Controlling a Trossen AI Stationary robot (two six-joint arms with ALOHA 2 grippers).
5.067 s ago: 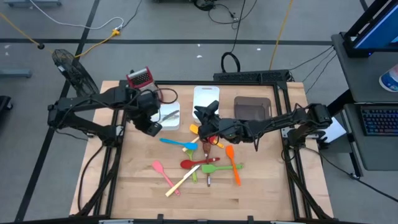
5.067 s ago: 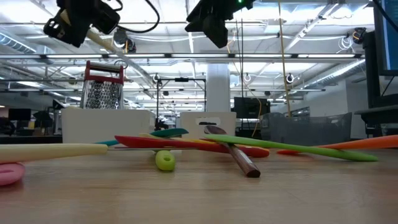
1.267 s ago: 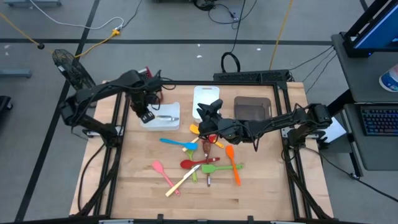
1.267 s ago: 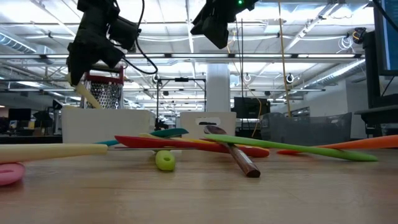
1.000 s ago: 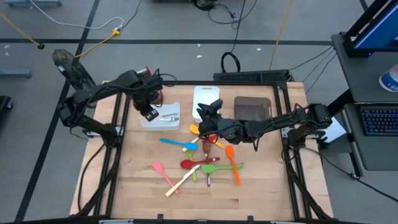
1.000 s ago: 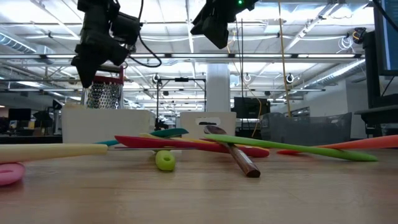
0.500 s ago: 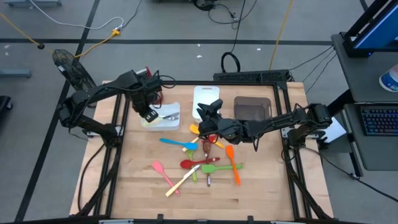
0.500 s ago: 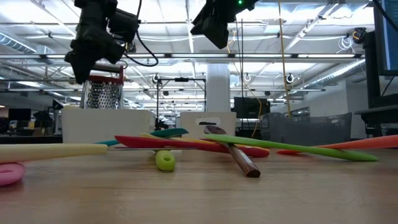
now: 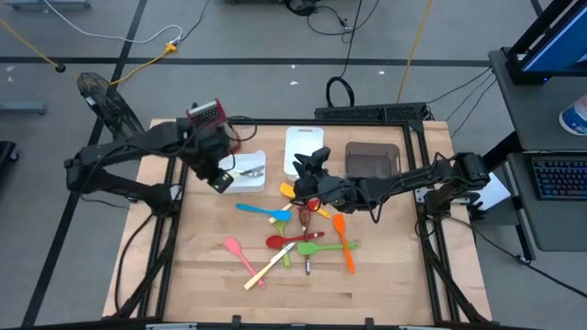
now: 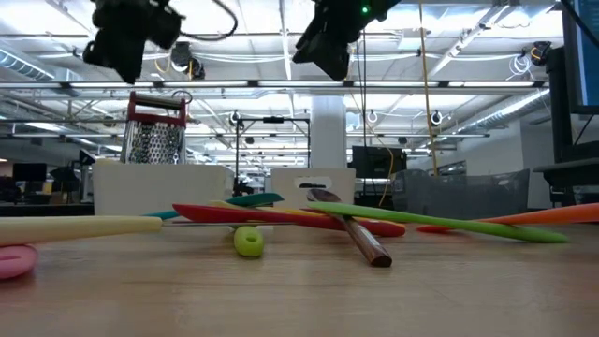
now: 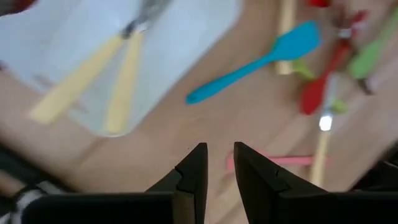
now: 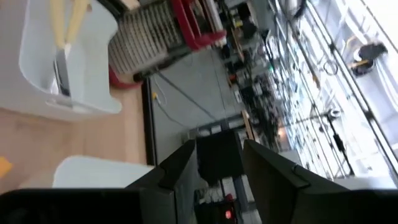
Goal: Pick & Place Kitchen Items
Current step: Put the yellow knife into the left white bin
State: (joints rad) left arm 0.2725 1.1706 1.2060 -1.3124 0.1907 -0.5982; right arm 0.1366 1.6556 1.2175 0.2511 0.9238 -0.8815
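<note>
Utensils await you: the blue spatula (image 11: 261, 55) lies just ahead of your left gripper (image 11: 217, 163) (narrowly parted, empty), long axis slanting across its path; right gripper (image 12: 217, 163) hovers empty, parted.

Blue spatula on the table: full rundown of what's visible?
The blue spatula is one piece, likely silicone: a slim handle widening to a flat paddle head. It lies flat on the wooden table, just in front of the white tray, its head toward the utensil pile, where it appears to meet a yellow piece. Neither tool touches it.
</note>
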